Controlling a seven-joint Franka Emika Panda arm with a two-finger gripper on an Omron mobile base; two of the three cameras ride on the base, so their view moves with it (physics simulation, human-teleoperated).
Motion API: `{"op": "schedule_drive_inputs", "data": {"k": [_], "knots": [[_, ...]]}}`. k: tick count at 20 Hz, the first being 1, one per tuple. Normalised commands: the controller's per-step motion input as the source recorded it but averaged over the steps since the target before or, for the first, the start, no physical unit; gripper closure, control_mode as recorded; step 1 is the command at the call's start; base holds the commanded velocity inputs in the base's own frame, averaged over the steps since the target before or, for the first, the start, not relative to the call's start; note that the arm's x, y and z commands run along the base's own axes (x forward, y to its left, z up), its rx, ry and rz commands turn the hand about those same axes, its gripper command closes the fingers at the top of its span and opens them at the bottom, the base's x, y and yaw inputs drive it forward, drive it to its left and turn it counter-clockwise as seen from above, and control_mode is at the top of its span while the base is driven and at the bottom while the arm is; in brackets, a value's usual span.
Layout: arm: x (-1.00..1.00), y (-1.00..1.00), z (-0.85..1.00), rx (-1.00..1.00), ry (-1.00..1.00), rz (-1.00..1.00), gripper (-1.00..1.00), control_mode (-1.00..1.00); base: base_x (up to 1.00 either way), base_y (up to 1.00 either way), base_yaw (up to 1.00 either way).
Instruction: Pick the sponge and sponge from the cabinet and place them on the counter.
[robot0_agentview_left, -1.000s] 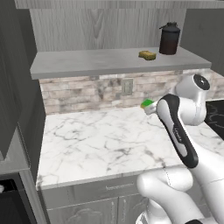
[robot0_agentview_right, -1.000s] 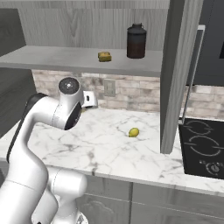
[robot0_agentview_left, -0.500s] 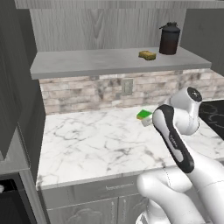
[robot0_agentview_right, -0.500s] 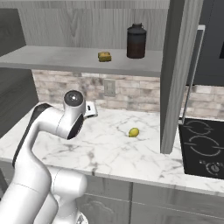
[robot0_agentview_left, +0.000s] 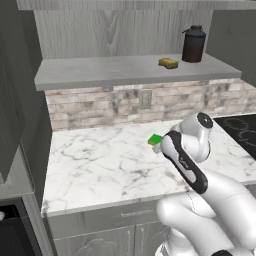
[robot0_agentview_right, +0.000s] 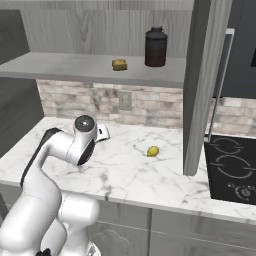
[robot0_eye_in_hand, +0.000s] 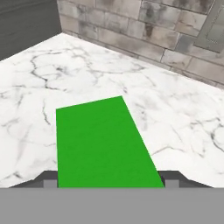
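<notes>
My gripper (robot0_agentview_left: 157, 146) is shut on the flat bright green sponge (robot0_agentview_left: 155, 139), held low over the white marble counter (robot0_agentview_left: 95, 160) near the brick back wall. In the hand view the green sponge (robot0_eye_in_hand: 103, 144) spans the space between the two finger tips (robot0_eye_in_hand: 49, 179), with the counter (robot0_eye_in_hand: 175, 118) close below; I cannot tell whether it touches. From the right base view the gripper (robot0_agentview_right: 102, 133) pokes out beside the arm's wrist. The yellow-brown sponge (robot0_agentview_left: 168, 63) (robot0_agentview_right: 119, 64) lies on the cabinet's pale grey shelf (robot0_agentview_left: 100, 75).
A tall dark lidded canister (robot0_agentview_left: 193, 45) (robot0_agentview_right: 155, 47) stands on the shelf beside the yellow-brown sponge. A small yellow-green lemon (robot0_agentview_right: 153, 151) lies on the counter. An open cabinet door (robot0_agentview_right: 199, 85) hangs edge-on at the right, with the black stovetop (robot0_agentview_right: 232, 170) beyond it.
The arm has lowered the green sponge from mid-air down to just over the counter, and the wrist has folded downward with it. The yellow-brown sponge and canister stay put.
</notes>
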Motion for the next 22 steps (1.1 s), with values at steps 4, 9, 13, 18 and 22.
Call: {"op": "schedule_drive_inputs", "data": {"k": [4, 9, 13, 18, 22], "knots": [[0.36, 0.09, -0.49, -0.03, 0.06, 0.03, 1.00, -1.00, 0.00, 0.00, 0.00], [0.20, 0.08, -0.57, -0.04, 0.07, 0.04, 1.00, -1.00, 0.00, 0.00, 0.00], [0.22, 0.08, -0.51, -0.02, 0.04, 0.04, 1.00, -1.00, 0.00, 0.00, 0.00], [0.26, 0.07, -0.41, 0.00, 0.02, 0.02, 1.00, -1.00, 0.00, 0.00, 0.00], [0.19, 0.05, -0.38, 0.00, 0.01, 0.01, 1.00, -1.00, 0.00, 0.00, 0.00]]}}
